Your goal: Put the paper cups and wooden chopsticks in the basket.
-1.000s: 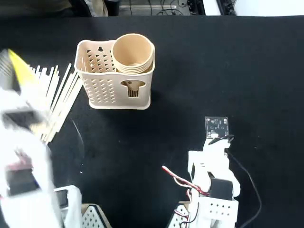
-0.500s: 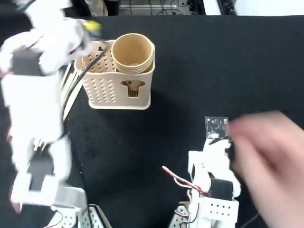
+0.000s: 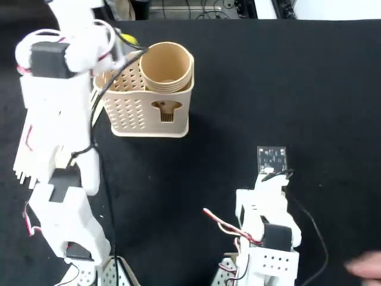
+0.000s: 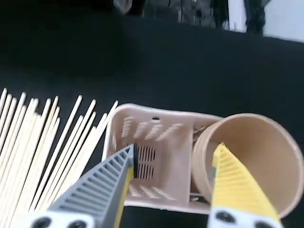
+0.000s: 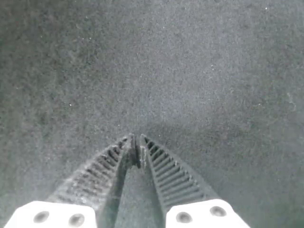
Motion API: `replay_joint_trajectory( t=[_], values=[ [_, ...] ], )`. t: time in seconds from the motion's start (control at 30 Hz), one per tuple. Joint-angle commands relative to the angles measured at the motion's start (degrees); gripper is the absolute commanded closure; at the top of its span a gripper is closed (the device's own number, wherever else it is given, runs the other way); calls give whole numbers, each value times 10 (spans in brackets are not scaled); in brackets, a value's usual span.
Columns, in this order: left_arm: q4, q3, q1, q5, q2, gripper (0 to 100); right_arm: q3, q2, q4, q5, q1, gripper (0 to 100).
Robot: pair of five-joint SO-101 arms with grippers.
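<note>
our left claw (image 4: 175,152) hangs spread, empty, over the basket (image 4: 161,114)'s free half, meant for chopsticks (image 4: 33,137) beside it; right claw (image 5: 136,145) rests pinched together.

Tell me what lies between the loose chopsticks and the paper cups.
The other compartment of the basket, beside the one holding the paper cups; the chopsticks lie outside its wall. The left wrist view shows it.
</note>
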Motion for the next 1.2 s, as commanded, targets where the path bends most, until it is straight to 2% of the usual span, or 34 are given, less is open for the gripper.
replay_joint_trajectory(
  t=[0.0,0.23,0.57,0.77,0.83,1.0,1.17],
  values=[
    [3,39,-15,4,-9,737,0,-39,3,3,6,980],
    [3,46,-44,4,-4,737,0,-39,3,3,5,980],
    [3,199,27,3,-8,737,0,-39,3,3,5,980],
    [3,253,15,0,-9,737,0,-39,3,3,6,980],
    [3,252,2,0,-9,775,0,-39,3,3,6,980],
    [3,259,-18,-15,-4,979,0,-39,3,3,6,980],
    [3,271,-18,-22,-8,887,0,-39,3,3,6,980]
  ],
)
